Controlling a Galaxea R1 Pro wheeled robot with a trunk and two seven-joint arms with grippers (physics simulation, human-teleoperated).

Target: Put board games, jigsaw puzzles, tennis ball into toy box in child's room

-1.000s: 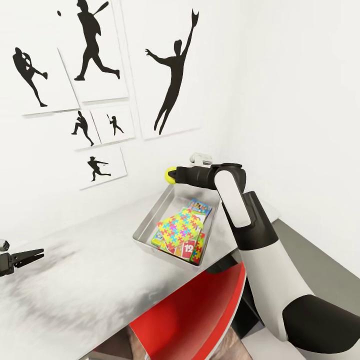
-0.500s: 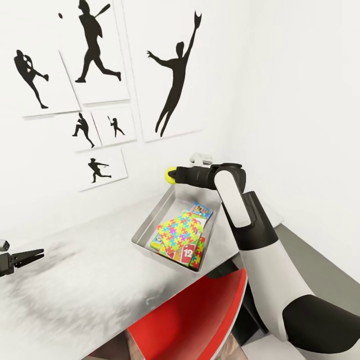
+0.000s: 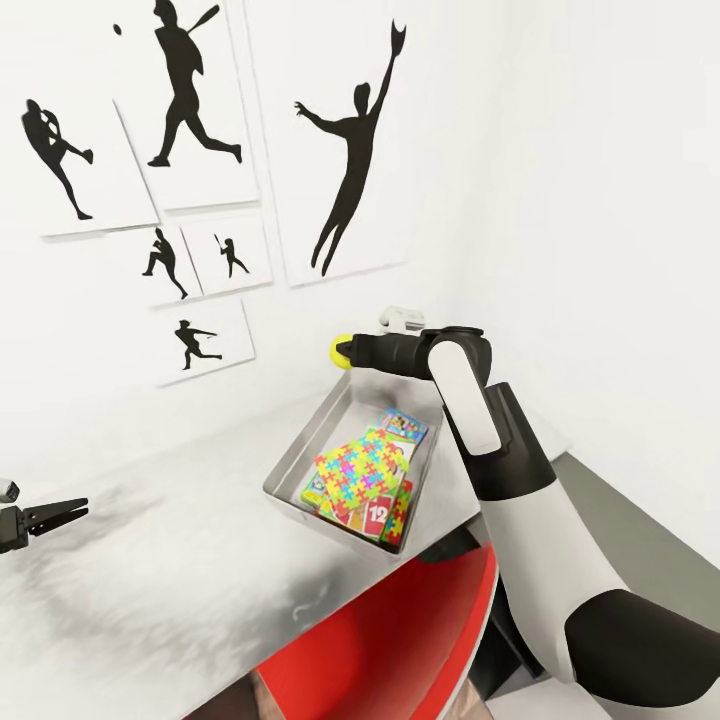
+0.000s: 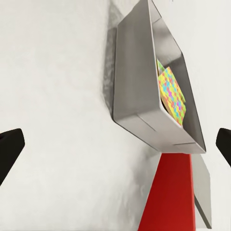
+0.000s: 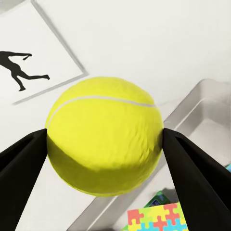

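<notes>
With the ball [image 5: 103,137] pinched between my R gripper [image 3: 343,352] fingers [image 5: 192,178], I'm holding it above the far end of the box [image 3: 292,452], close to the wall w/ posters [image 3: 345,140]. Box sits on the table [image 3: 150,560] near its R edge, puzzles [image 3: 362,465] and game boxes [image 3: 405,425] already stacked inside.

How to do the drop well, imo: ball looks to be over the far rim, not clearly over the floor of the box. Pull back toward me so it's above the middle, lower before releasing. Walls are low and sloped, contents lie uneven, so a high drop could bounce out or roll off. Open slowly, lift straight up.

Orientation: ball is round, no long axis; seam curves across the upper face in wrist view, irrelevant for placing. Box long axis runs away from me toward the wall, slightly angled to the table edge. Top puzzle lies tilted on the stack, corner up.

L gripper [image 3: 50,518]: nothing in it, fingers [image 4: 9,151] spread wide, parked low over the table's L side, well apart from the box.
</notes>
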